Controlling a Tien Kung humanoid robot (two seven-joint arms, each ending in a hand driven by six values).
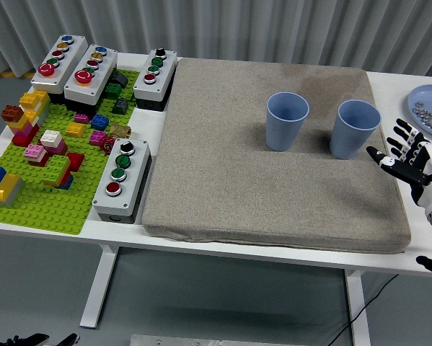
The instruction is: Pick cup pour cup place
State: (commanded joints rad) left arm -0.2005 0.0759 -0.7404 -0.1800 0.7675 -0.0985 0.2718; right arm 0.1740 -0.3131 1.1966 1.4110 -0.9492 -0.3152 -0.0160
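Two blue cups stand upright on the grey mat (pixel 237 173): the left cup (pixel 286 121) near the middle and the right cup (pixel 355 129) near the mat's right side. My right hand (pixel 405 153) is at the mat's right edge, just right of and slightly below the right cup, fingers spread and holding nothing. It does not touch the cup. Only the fingertips of the left hand are in sight, at the bottom left edge.
A green brick baseplate (pixel 50 194) with several coloured bricks lies at the left, with several grey button boxes (pixel 122 180) around it. A blue plate (pixel 428 104) with small items sits at the far right edge. Grey curtains hang behind the white table.
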